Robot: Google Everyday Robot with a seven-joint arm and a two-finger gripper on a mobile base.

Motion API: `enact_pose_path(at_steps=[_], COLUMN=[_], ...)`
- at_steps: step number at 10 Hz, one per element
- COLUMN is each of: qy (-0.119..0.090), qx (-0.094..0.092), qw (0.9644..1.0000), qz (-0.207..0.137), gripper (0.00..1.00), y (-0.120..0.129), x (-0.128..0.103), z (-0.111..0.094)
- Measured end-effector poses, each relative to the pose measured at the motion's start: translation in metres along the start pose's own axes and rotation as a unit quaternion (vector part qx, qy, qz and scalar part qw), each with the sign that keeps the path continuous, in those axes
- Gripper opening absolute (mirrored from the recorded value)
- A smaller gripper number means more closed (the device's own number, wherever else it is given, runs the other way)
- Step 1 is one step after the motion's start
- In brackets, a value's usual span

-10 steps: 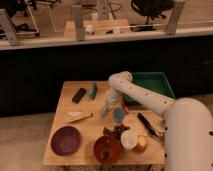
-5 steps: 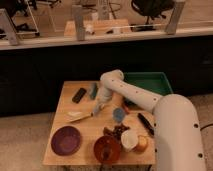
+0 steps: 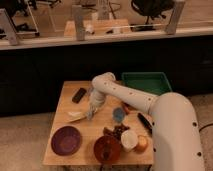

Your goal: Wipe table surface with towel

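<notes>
1. Tan wooden counter (image 3: 65, 106) lies crowded below me.
2. My pincer (image 3: 91, 113) sits low at the pale towel (image 3: 76, 116); clenched or released, I cannot tell.
3. Wiping seems not yet in hand; next, sweep the towel across bare wood.

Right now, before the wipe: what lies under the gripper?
The gripper is low over the right end of a pale towel lying on the light wooden table surface. The arm hides that end, so whether it touches cannot be seen.
</notes>
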Motion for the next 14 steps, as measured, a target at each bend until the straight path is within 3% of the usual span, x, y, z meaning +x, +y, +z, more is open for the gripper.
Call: enact_pose_path(at_steps=[3, 7, 10, 14], qy=[-0.003, 0.010, 0.029, 0.037], qx=[-0.009, -0.016, -0.006, 0.009], qw=[0.9999, 0.9991, 0.9973, 0.9955], qz=[0.009, 0.037, 0.067, 0.087], gripper=[0.00, 0.00, 0.00, 0.00], y=[0.035, 0.054, 0.054, 0.028], x=[0.000, 0.013, 0.046, 0.082], z=[-0.008, -0.014, -0.025, -0.024])
